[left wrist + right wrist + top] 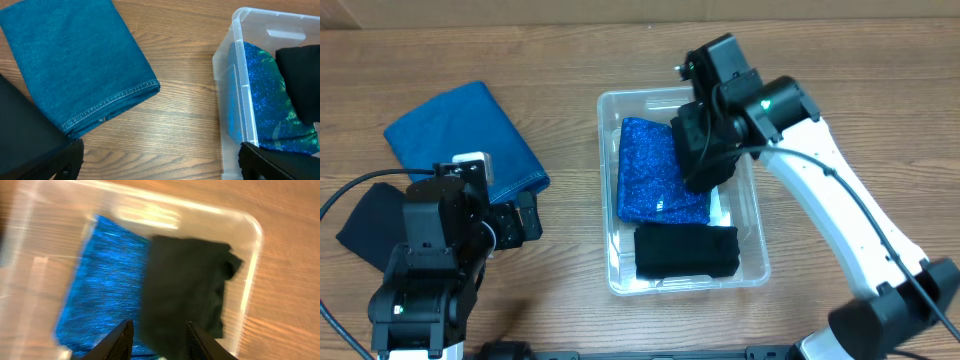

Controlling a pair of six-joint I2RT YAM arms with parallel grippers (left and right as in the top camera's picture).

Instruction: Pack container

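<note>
The clear plastic container sits mid-table. It holds a sparkly blue folded cloth and a black folded cloth at its near end. My right gripper hangs over the container, partly open and empty; in the right wrist view its fingers hover above the blue cloth and the black cloth. My left gripper is open and empty over bare table left of the container. A folded teal cloth lies at the left, also in the left wrist view.
A dark navy cloth lies at the far left, partly under my left arm. Bare wood table lies between the teal cloth and the container. The table's far edge runs along the top of the overhead view.
</note>
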